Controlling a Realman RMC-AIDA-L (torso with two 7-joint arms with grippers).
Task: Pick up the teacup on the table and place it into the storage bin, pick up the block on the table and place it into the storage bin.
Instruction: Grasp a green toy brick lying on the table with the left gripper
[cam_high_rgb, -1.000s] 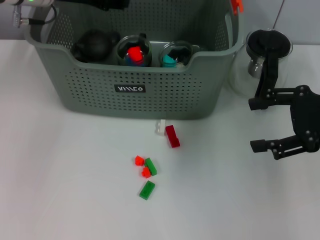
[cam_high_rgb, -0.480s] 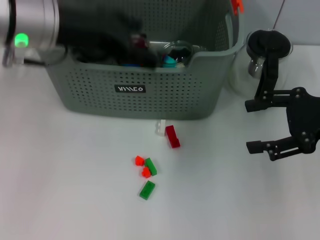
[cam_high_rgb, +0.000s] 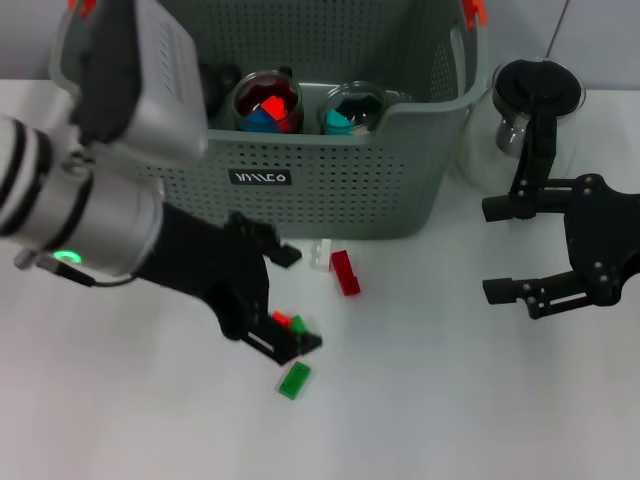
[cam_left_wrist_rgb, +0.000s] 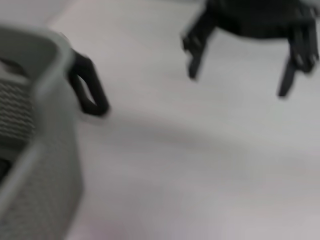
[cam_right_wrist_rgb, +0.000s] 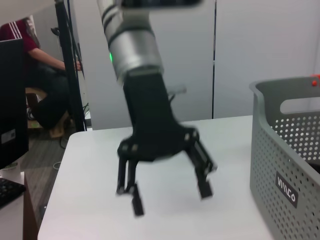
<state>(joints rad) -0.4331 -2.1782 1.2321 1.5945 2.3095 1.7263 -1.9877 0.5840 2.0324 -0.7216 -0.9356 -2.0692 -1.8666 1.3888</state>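
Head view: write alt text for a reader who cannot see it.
The left pincer, open, hangs over small red and green blocks on a white table, in front of a grey-green storage bin holding cups. The right pincer waits open near a glass pot.

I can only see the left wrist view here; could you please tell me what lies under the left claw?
Observer: The left claw hangs open over a small orange block, in front of the storage bin.
Operator: Are other blocks nearby, please?
Observer: Yes. A green block lies just nearer the robot, and a red block sits beside a clear block closer to the bin.
Operator: And what is in the bin?
Observer: A glass cup with red and blue pieces, and a second cup with a teal piece.
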